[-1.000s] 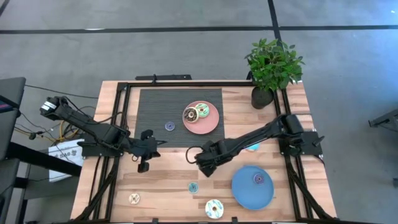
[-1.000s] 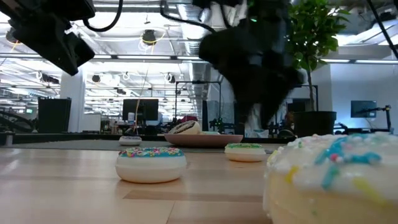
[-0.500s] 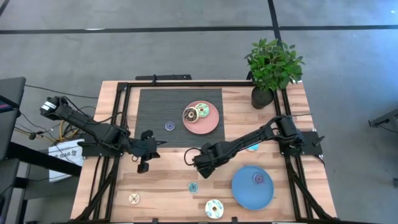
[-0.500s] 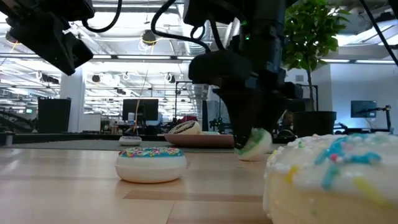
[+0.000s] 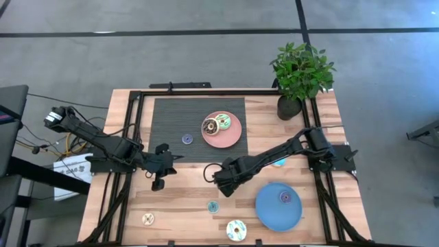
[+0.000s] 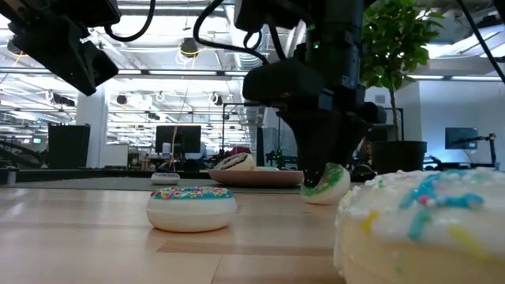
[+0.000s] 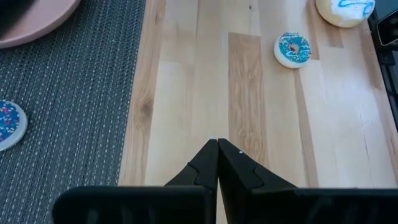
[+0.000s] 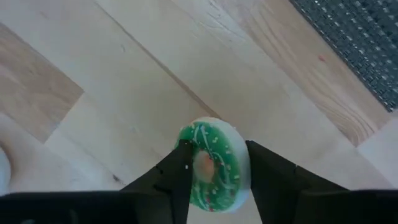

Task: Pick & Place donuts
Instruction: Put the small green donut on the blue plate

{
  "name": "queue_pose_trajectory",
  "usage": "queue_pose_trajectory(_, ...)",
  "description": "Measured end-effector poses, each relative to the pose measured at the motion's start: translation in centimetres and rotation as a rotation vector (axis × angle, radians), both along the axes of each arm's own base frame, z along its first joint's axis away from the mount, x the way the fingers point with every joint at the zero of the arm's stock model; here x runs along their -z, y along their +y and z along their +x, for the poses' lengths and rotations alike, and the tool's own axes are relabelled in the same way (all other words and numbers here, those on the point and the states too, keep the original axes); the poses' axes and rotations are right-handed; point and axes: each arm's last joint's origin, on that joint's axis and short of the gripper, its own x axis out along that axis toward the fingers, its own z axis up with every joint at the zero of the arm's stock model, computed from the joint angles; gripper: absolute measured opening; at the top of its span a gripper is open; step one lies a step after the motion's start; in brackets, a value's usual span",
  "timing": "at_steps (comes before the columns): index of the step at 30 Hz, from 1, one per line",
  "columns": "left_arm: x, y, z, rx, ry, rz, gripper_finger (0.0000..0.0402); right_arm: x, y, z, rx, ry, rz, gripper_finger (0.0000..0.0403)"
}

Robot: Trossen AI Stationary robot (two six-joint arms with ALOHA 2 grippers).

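R gripper (image 8: 211,168) is closing its fingers on the green donut (image 8: 209,163), one finger each side, donut tilted on edge. In the low view the green donut (image 6: 325,183) hangs just clear of, or barely touching, the table (image 5: 188,206) — can't tell which. High view puts the R gripper (image 5: 236,178) mid-table, just near of the dark mat (image 5: 168,127), approx between the pink plate (image 5: 233,139) and the blue plate (image 5: 267,213).

L gripper (image 7: 217,144) is pinched fully together on nothing, parked over bare wood at the mat's near-left edge; idle.

Other donuts: two on the pink plate (choc (image 5: 210,126) + green (image 5: 223,123)), a purple one (image 5: 285,197) on the blue plate, a blue one (image 5: 186,139) on the mat, a teal one (image 5: 213,206) on wood near-centre, a cream one (image 5: 148,219) near-left, a big white one (image 5: 236,230) at the near edge, another half hidden under the R arm (image 5: 279,163). Plant pot (image 5: 289,107) far right.

Step, as I read it: pick under way, gripper still closing. Next prob needs to finish closing, then more height so the donut clears the wood, then carry to a plate — which plate isn't clear from the task. Over the rim, lower, release. Grip on the edge of a tilted ring looks ok but could rotate if bumped.
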Motion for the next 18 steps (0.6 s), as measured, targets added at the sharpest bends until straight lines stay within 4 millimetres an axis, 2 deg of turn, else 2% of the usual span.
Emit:
queue_pose_trajectory(6, 0.0, 0.0, 0.0, 0.000, 0.000, -0.001, 0.0000, -1.4, 0.3, -0.4, -0.012, -0.024, 0.005, 0.0097)
queue_pose_trajectory(18, 0.0, 0.0, 0.0, -0.017, 0.001, -0.019, 0.0000, -6.4, 1.9, -3.1, -0.058, -0.120, -0.052, 0.0043)
